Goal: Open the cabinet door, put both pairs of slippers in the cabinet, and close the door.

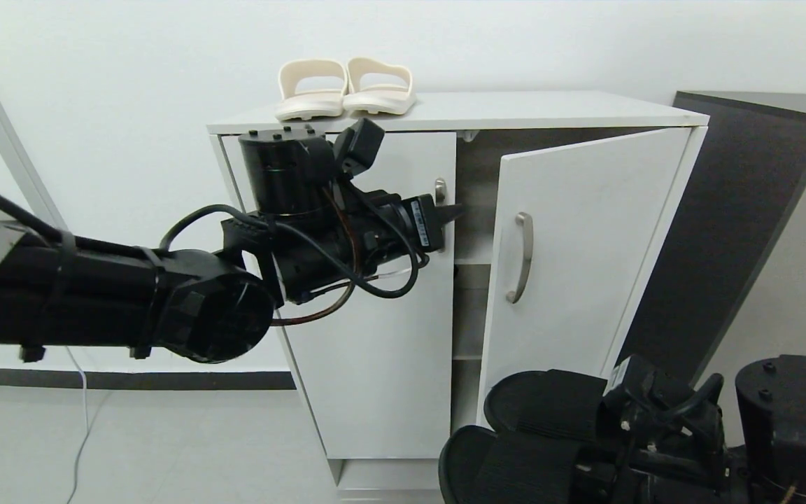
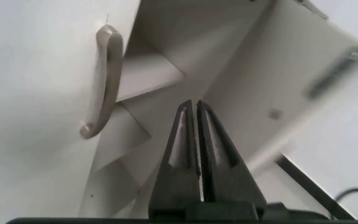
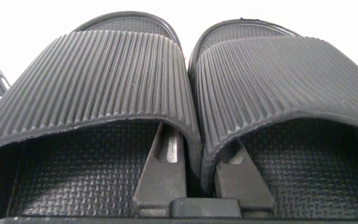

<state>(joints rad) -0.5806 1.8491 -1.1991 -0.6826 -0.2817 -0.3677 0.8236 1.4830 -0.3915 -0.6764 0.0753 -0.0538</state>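
A white cabinet (image 1: 550, 110) stands against the wall. Its right door (image 1: 585, 266) is swung partly open, with a metal handle (image 1: 522, 257), and shelves (image 2: 148, 71) show in the gap. The left door (image 1: 375, 350) looks closed. My left gripper (image 1: 457, 208) (image 2: 196, 134) is shut and empty, its tip at the gap just beside the left door's handle (image 1: 440, 190) (image 2: 104, 81). A cream pair of slippers (image 1: 345, 87) sits on the cabinet top. Low in front of the open door, my right gripper (image 3: 194, 171) is shut on the black pair of slippers (image 1: 536, 434) (image 3: 185, 81), pinching their touching inner walls.
A dark grey cabinet (image 1: 760, 210) stands close on the right of the white one, just behind the open door's swing. A thin cable (image 1: 85, 420) hangs to the floor at the left. Bare floor lies left of the cabinet.
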